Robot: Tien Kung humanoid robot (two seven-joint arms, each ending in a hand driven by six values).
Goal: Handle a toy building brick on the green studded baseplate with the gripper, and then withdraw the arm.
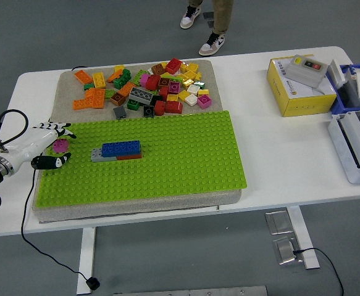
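One small magenta plastic brick [60, 145] is sitting at the green studded baseplate's [167, 163] left edge, between the left robot hand's [55, 147] widely parted fingers, apparently not yet withdrawing.

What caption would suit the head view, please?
Left hand open around a pink brick at the green baseplate's left edge.

The green studded baseplate [167, 154] is mostly bare; only a short blue-topped brick stack [117, 151] stands on its left half, with open studs all around it. Right of the baseplate the white table [284, 148] lies free up to the yellow box [297, 92]. Behind the baseplate, a heap of loose bricks [149, 86] blocks the far edge.
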